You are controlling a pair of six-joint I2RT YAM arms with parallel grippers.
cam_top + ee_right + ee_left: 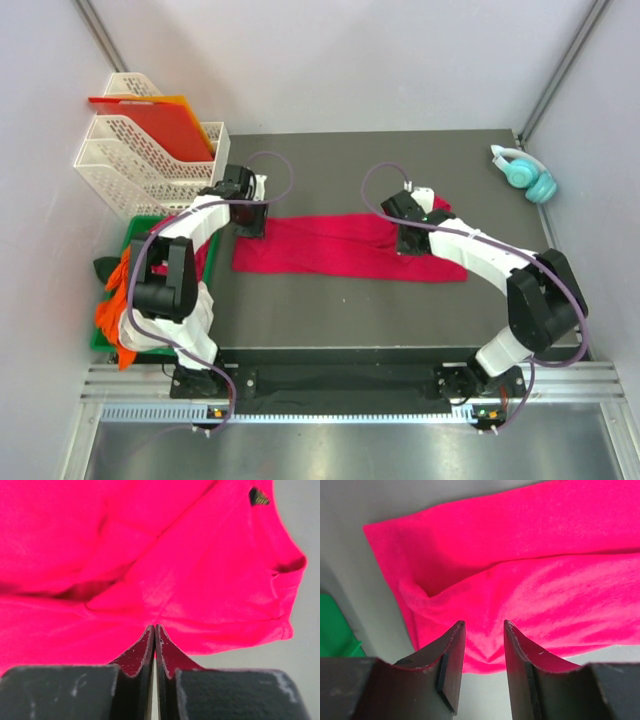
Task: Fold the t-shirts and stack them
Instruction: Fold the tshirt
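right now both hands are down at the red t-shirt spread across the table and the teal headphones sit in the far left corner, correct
Not quite: the teal headphones sit in the far right corner, not the left, as the top external view shows. The rest holds: the left hand and the right hand are both down at the red t-shirt spread across the table.

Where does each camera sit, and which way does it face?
Top external: above and behind, looking down at the table; left arm and right arm show.
Left wrist: on the left arm, facing the red t-shirt; open left gripper shows.
Right wrist: on the right arm, facing the same shirt; shut right gripper shows.
Shared: all see that t-shirt.
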